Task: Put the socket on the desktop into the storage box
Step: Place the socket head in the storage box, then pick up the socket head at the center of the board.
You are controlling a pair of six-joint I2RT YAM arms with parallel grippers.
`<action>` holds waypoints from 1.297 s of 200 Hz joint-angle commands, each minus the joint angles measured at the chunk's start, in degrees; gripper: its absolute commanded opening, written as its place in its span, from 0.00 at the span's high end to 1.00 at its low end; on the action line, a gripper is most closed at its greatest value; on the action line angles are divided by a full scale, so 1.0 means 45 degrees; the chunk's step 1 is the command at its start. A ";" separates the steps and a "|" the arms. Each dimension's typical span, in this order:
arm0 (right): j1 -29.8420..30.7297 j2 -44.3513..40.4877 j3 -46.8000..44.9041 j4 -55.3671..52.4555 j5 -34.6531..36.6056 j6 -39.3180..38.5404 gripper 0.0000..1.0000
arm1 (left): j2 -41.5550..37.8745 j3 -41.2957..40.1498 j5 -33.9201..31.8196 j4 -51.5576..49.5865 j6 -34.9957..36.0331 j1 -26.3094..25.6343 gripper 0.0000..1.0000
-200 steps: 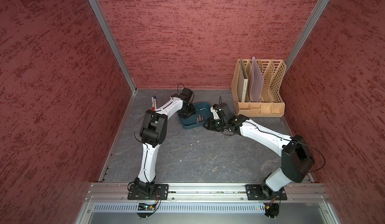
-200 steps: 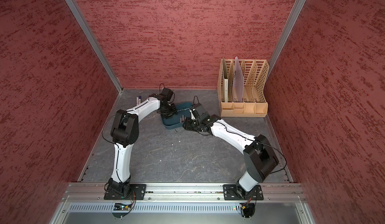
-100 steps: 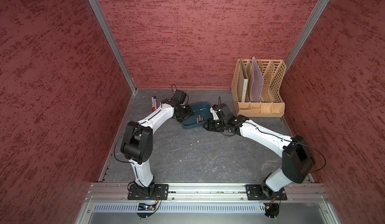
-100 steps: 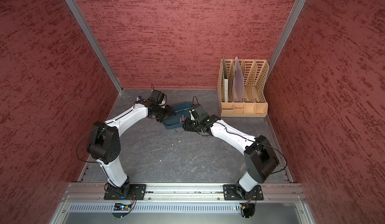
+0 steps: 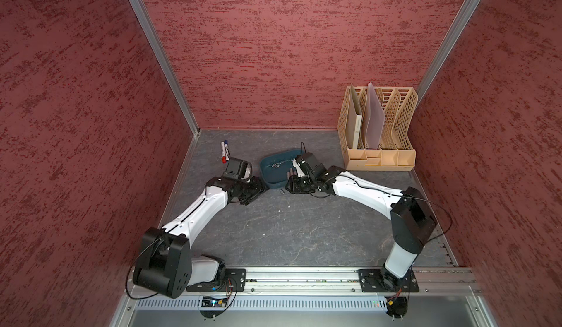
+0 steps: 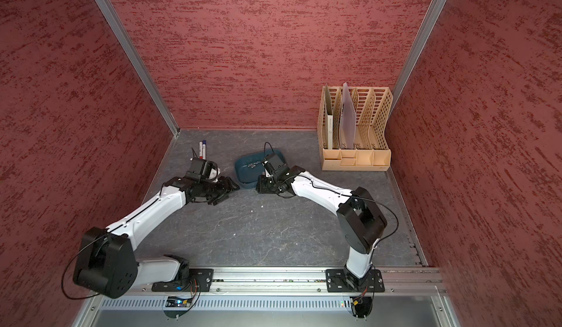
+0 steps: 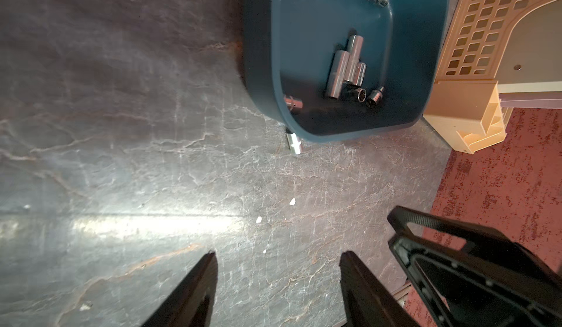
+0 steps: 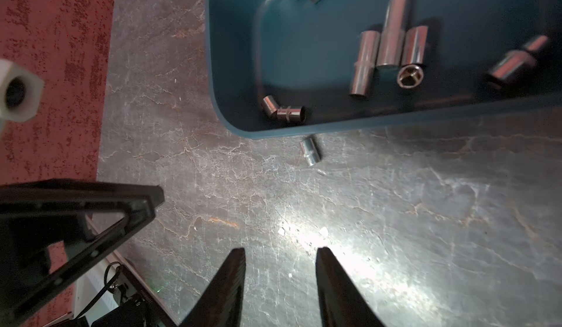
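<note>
Toward table far edge, just outside storage box near rim: loose socket lying flat, straight ahead of right jaws, long axis roughly along approach. Right jaws part-spread, empty, nearer; left jaws spread wider, empty.

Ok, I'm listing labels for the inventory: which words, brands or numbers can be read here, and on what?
No text can be read in any view.
On the folder spine in the rack: faint print, too small to read.
On the markers: dark marks on the barrels, too small to read.
On the sockets in the box: no stamp can be made out; blurred.
</note>
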 commanded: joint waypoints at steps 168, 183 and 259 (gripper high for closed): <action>0.0639 0.2306 0.0800 0.1410 0.1873 -0.1566 0.61 | -0.2537 -0.2680 0.0722 0.0212 -0.0958 0.0695 0.33; 0.0650 0.2499 0.0866 0.1439 0.1990 -0.1641 0.61 | -0.2528 -0.2739 0.0717 0.0244 -0.0973 0.0702 0.33; 0.0741 0.3330 0.1182 0.1636 0.2519 -0.1910 0.62 | -0.2386 -0.2742 0.0690 0.0226 -0.0998 0.0722 0.33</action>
